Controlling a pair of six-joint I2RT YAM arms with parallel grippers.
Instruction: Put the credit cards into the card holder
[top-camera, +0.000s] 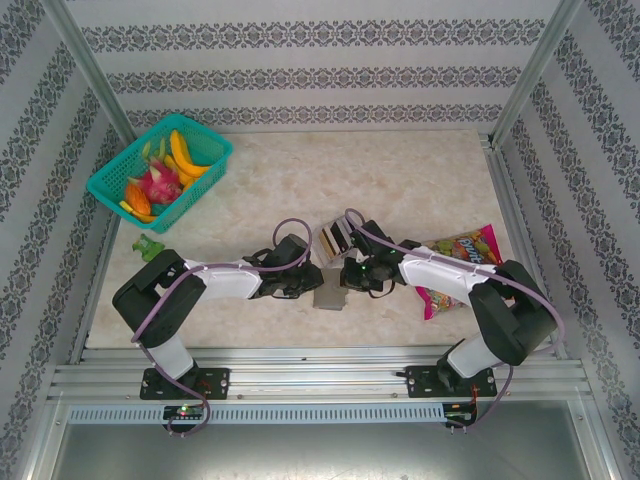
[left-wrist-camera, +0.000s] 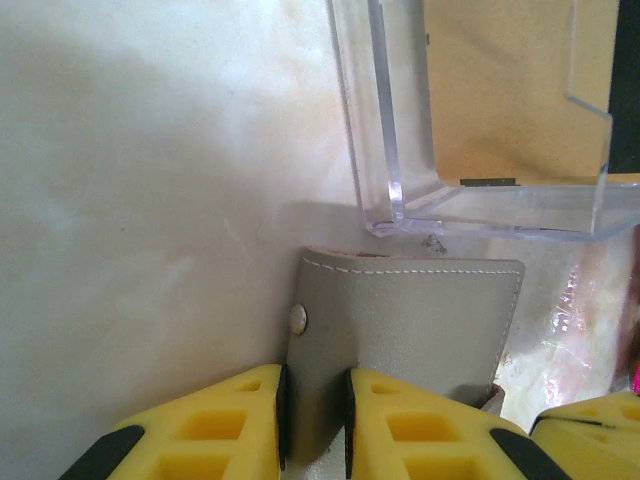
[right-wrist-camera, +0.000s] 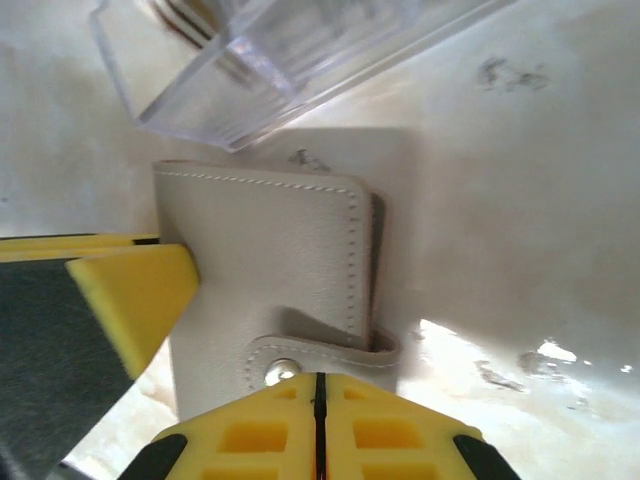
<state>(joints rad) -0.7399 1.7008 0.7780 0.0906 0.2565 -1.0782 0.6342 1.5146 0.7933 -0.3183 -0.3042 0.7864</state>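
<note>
Left wrist view: the left gripper (left-wrist-camera: 315, 405) pinched the near edge of the grey card holder (left-wrist-camera: 420, 325), which lay flat on the table (left-wrist-camera: 150, 200) just beside the clear tray (left-wrist-camera: 395, 150) containing a tan card (left-wrist-camera: 500, 90). Right wrist view: the right gripper (right-wrist-camera: 318, 390), fingers pressed together, sat at the holder's snap tab (right-wrist-camera: 320, 350).

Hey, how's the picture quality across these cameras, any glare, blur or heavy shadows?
Top external: even, soft light, fairly sharp. Left wrist: the card holder is crisp, and the clear tray casts a soft shadow on the table. Right wrist: the clear tray is out of focus, and bright glare patches sit on the table right of the card holder.
</note>
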